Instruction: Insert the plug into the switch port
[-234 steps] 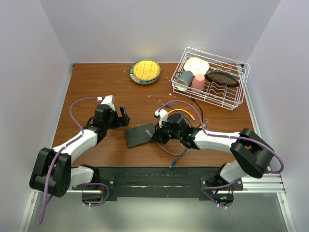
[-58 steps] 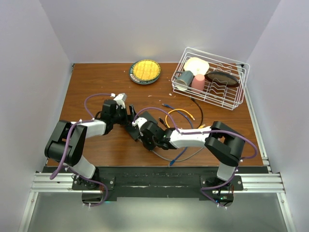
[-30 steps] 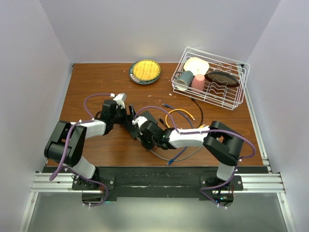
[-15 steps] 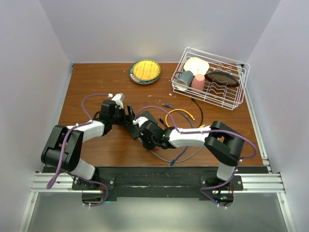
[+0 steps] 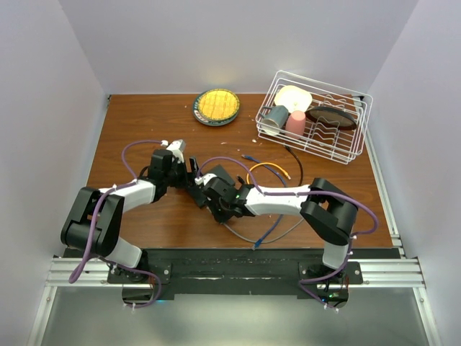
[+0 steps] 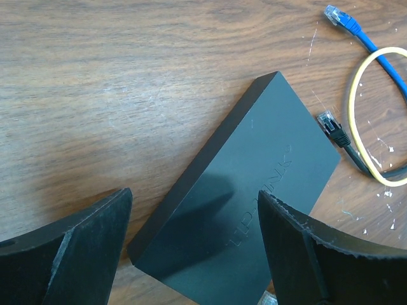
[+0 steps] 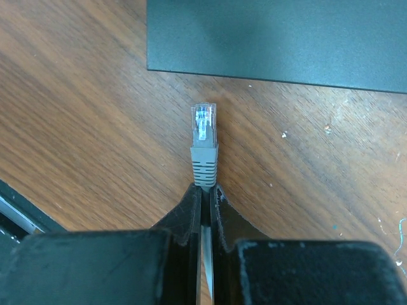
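"TP-LINK" embossed faintly on black switch box [image 6: 254, 184] top; nothing else legible.

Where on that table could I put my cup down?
Bare wood lies in the far-left corner of the table, left of the yellow-centred plate, and on the right between the loose cables and the dish rack. The middle is crowded: the open left gripper, the right gripper pinching the plug, and the black box meet there.

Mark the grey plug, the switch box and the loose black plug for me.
grey plug [image 7: 204, 159]: right wrist view, on its grey boot.
switch box [image 6: 254, 203]: left wrist view, middle of its top face.
black plug [image 6: 336, 133]: left wrist view, on its black boot.
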`<state>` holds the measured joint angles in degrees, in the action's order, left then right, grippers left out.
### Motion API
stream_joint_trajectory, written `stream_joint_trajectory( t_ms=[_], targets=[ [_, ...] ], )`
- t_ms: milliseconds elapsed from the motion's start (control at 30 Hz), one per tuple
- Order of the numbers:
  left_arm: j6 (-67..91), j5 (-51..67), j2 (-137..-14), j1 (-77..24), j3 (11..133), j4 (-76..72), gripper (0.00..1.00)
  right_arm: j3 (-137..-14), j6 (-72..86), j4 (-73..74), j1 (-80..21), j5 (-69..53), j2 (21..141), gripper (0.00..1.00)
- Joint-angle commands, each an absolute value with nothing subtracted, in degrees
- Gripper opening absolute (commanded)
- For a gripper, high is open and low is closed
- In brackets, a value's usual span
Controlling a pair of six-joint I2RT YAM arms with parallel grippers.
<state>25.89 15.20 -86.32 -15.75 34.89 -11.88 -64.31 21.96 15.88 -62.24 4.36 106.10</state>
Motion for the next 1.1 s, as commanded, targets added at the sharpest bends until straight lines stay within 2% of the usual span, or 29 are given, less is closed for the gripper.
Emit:
stream_joint_trajectory(
  t_ms=[0, 700, 767, 900, 1067],
  targets=[
    [24.9, 16.1, -84.6, -15.4, 35.0, -12.8, 0.85, -62.2, 23.7, 29.2, -62.6, 5.4, 112.1, 0.00],
    [25.2, 17.8, -85.4, -15.4, 33.7, -14.3, 0.84, -65.6, 25.0, 26.5, -62.5, 9.0, 113.6, 0.00],
    [25.1, 18.1, -85.3, -15.4, 33.5, -14.3, 0.83, -66.4, 25.0, 26.1, -62.6, 9.0, 114.0, 0.00],
    [24.9, 19.2, -84.7, -15.4, 33.1, -14.2, 0.74, -67.7, 25.0, 25.8, -62.6, 9.3, 114.6, 0.00],
    [24.7, 19.5, -84.6, -15.4, 32.9, -14.0, 0.71, -69.2, 25.1, 26.7, -62.5, 10.0, 115.8, 0.00]
  ],
)
